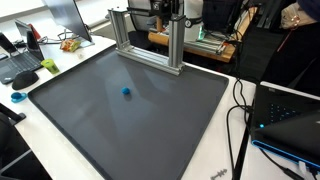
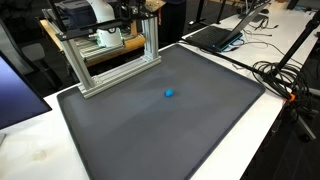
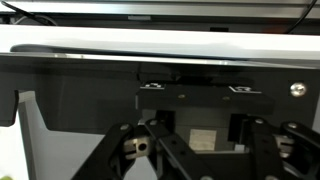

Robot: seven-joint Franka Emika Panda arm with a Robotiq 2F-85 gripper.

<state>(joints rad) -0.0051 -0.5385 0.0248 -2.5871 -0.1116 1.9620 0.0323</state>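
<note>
A small blue ball (image 1: pixel 126 91) lies alone near the middle of a large dark grey mat (image 1: pixel 90 120); it also shows in an exterior view (image 2: pixel 169 94). My gripper (image 1: pixel 172 12) hangs high at the back, above an aluminium frame (image 1: pixel 150 45), far from the ball. In an exterior view the gripper (image 2: pixel 150 8) sits at the top edge, over the same frame (image 2: pixel 110 65). The wrist view shows the gripper's dark linkages (image 3: pixel 195 165) in front of black equipment. The fingertips are in view, and a dark block of the equipment shows between the jaws.
The mat lies on a white table (image 2: pixel 25 150). A laptop (image 2: pixel 215 35) and black cables (image 2: pixel 285 75) lie beside the mat. Another laptop (image 1: pixel 25 50), a green object (image 1: pixel 48 66) and clutter sit at the table's far corner. A dark device (image 1: pixel 290 115) stands by the mat's edge.
</note>
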